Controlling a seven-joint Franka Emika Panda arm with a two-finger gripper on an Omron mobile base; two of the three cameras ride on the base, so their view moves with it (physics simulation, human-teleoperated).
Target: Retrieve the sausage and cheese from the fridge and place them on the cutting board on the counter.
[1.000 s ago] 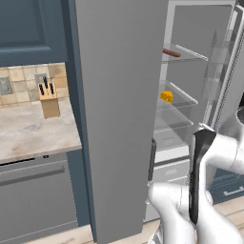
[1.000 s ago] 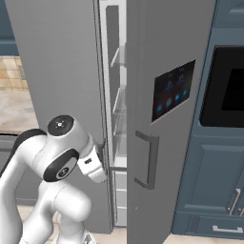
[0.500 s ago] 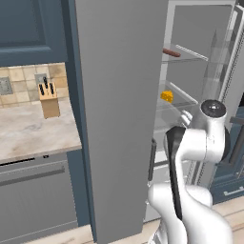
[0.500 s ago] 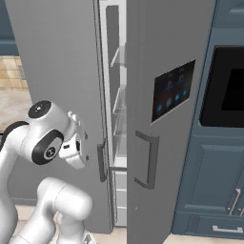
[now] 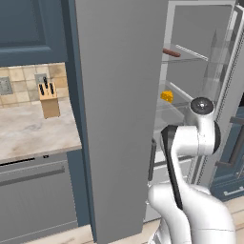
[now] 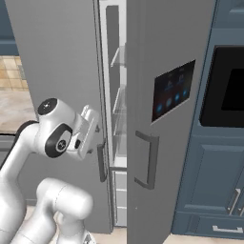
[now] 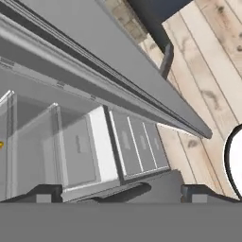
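Sausage (image 5: 171, 52) and cheese (image 5: 167, 96) sit untouched in the fridge (image 5: 190, 86); my arm's swung up toward them, claw (image 7: 120, 193) apart, empty.

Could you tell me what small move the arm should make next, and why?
Probably raise the claw and reach into the open fridge toward the cheese. The claw is spread, holds nothing and points down at the lower drawers, while the cheese and sausage sit on shelves above.

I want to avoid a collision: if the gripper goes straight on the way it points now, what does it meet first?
Probably the lower part of the fridge: the gripper points down at its pale drawers and bottom ledge, beside the open door. Depth is unclear.
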